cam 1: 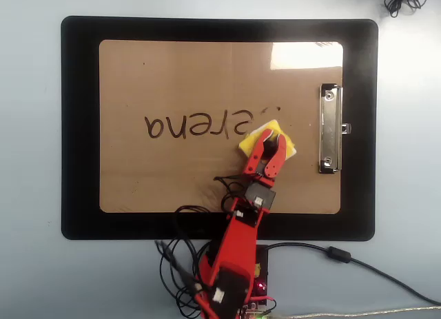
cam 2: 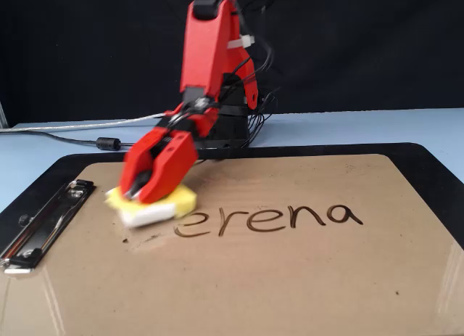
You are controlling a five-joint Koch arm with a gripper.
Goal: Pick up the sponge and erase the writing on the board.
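Observation:
The yellow sponge [cam 1: 264, 133] [cam 2: 181, 199] lies flat on the tan board [cam 1: 172, 181] [cam 2: 290, 278], just beside the first letters of the writing [cam 1: 196, 125] [cam 2: 272, 218]. My red gripper [cam 1: 271, 138] [cam 2: 139, 194] is shut on the sponge from above, its jaws straddling the middle and hiding the knob. What shows of the writing reads "erena"; only faint smudges mark the spot between it and the clip. In the overhead view the sponge is right of the letters; in the fixed view it is left of them.
The board's silver clip [cam 1: 330, 129] [cam 2: 45, 221] lies close to the sponge, on the side away from the letters. A black mat [cam 1: 79, 126] [cam 2: 435, 169] rims the board. Cables [cam 1: 331, 253] trail from the arm's base [cam 1: 231, 291] over the pale table.

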